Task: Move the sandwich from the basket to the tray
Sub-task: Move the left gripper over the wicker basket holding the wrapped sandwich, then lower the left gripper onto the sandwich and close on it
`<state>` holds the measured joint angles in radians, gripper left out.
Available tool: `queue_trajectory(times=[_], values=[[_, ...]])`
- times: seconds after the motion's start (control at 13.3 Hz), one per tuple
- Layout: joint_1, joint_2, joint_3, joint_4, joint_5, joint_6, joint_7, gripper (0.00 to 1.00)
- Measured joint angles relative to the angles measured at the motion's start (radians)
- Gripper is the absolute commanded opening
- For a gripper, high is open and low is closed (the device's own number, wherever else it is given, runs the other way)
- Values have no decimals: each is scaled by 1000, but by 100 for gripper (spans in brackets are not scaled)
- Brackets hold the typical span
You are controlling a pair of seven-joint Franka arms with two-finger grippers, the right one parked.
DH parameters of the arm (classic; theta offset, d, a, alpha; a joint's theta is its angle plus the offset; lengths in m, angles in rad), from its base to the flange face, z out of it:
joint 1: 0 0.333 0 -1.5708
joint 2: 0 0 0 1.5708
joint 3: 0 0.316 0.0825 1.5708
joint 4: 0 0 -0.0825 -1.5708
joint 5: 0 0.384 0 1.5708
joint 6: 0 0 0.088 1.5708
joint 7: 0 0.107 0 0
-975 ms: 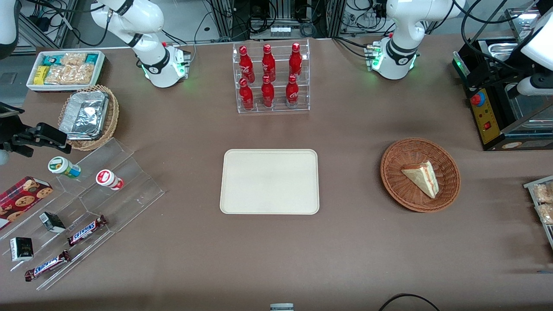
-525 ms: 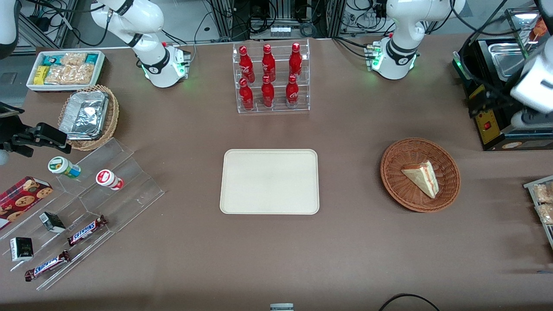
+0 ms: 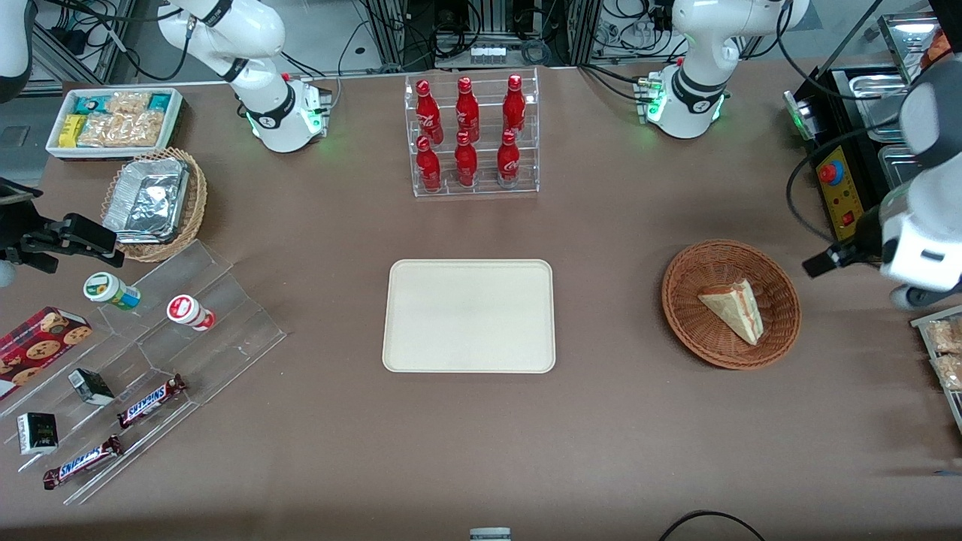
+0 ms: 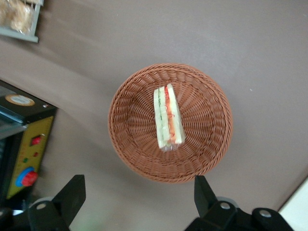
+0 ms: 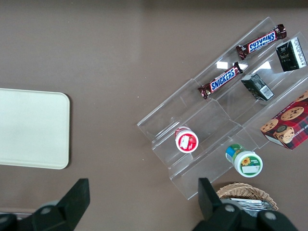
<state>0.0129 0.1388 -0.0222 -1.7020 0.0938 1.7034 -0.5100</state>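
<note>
Sandwich lies in the basket; the open gripper hangs near it.
On the brown table (image 3: 601, 436), the front view alone takes in the cream tray (image 3: 470, 315), bare at the middle, with the round wicker basket (image 3: 676, 300) well apart from it toward the working arm's end and level with it. The gripper (image 3: 823, 263) is above the table just beside the basket, nearer that same end, touching nothing. That view does not make clear how its fingers stand. The left wrist view does: looking down on the basket, it shows the two dark fingers (image 4: 72, 192) spread wide with nothing between them. The sandwich (image 3: 733, 309) rests inside the basket near its middle. From the front its pale bread face shows, while the wrist view shows its cut edge with red-orange and green layers.
</note>
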Motion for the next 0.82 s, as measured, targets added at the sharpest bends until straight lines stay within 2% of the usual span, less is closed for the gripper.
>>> queue_trajectory(times=[0.15,0.45,0.82], values=[[0,43,-1,-43,0,88,-94,100],[11,71,1,-227,0,354,-293,100],[20,77,0,-431,0,613,-391,100]])
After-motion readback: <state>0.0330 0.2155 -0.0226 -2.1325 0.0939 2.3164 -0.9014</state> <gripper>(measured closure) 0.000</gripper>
